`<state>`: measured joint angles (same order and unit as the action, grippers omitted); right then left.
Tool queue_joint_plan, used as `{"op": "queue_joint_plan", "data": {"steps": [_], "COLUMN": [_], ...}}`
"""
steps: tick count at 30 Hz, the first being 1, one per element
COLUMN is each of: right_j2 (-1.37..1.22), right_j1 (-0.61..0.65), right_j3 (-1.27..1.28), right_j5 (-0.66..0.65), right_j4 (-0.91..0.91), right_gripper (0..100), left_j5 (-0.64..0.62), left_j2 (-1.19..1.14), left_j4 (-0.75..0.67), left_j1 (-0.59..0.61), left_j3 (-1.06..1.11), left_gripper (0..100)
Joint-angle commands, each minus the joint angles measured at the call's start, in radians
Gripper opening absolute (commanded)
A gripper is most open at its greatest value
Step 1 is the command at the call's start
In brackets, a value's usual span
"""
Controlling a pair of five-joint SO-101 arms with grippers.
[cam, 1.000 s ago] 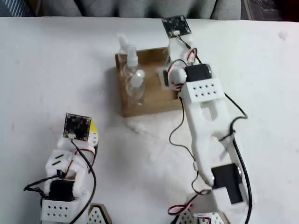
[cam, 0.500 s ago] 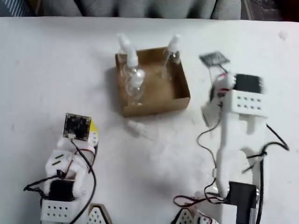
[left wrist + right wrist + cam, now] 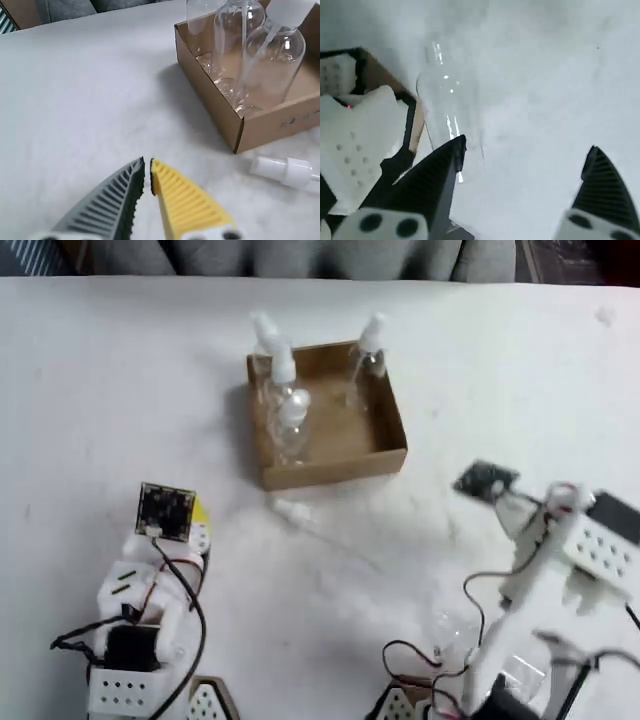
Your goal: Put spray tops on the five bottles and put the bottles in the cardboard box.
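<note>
Closest in, by the right arm's base (image 3: 355, 150): a clear bottle (image 3: 447, 110) lying on its side on the white desk (image 3: 120, 390), touched by nothing. Above it, the right fingers (image 3: 437, 175) spread wide and released, grasping nothing, the bottle nearer the one finger than the other. In the high view, the right arm (image 3: 575, 550) hanging over the desk's right part, well apart from the box.

On the other side, also near the front: the left arm (image 3: 135, 630) folded low, the left fingers (image 3: 156, 175) – one grey, one yellow – clenched tip against tip with nothing between, just over bare desk.

Further out, between the arms and the box: a loose white spray top (image 3: 282, 170) lying flat on the desk just beside the box's near wall, apart from it, with its thin tube (image 3: 335, 543) trailing toward the right arm's side.

Beyond that, the open cardboard box (image 3: 335, 472), a little askew to the desk. Inside – four clear bottles standing upright, each with a white spray top on. Three in a row along the wall on the left arm's side: nearest bottle (image 3: 292, 425), middle bottle (image 3: 283, 370), far bottle (image 3: 263, 332). Fourth bottle (image 3: 368, 348) at the far corner on the right arm's side, apart from the row.
</note>
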<state>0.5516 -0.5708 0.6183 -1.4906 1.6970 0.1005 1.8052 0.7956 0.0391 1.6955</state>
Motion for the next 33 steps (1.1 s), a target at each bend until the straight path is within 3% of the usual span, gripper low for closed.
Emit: {"op": "queue_joint_plan", "data": {"steps": [1, 6, 9, 13, 20, 27, 33], "right_j2": [0.176, 0.335, 0.397, 0.407, 0.407, 0.409, 0.407], "right_j1": [-0.145, -0.340, -0.378, -0.372, -0.213, -0.073, -0.065], "right_j3": [0.129, 0.278, 0.324, 0.362, 0.388, 0.500, 0.511], "right_j5": [-0.308, -0.687, -0.779, -0.779, -0.775, -0.574, -0.489], "right_j4": [0.028, 0.027, 0.002, -0.015, -0.018, -0.076, -0.084], "right_gripper": [31.6, 31.6, 31.6, 31.6, 31.6, 31.7, 31.8], "left_j5": [0.011, 0.011, 0.011, 0.011, 0.011, 0.011, 0.011], "left_j2": [0.022, 0.022, 0.022, 0.022, 0.022, 0.022, 0.022], "left_j4": [0.006, 0.006, 0.006, 0.006, 0.006, 0.021, 0.021], "left_j1": [0.002, 0.002, 0.002, 0.002, 0.002, 0.002, 0.002], "left_j3": [-0.002, -0.002, -0.002, -0.002, -0.002, -0.002, -0.002], "left_gripper": [2, 2, 2, 2, 2, 2, 2]}}
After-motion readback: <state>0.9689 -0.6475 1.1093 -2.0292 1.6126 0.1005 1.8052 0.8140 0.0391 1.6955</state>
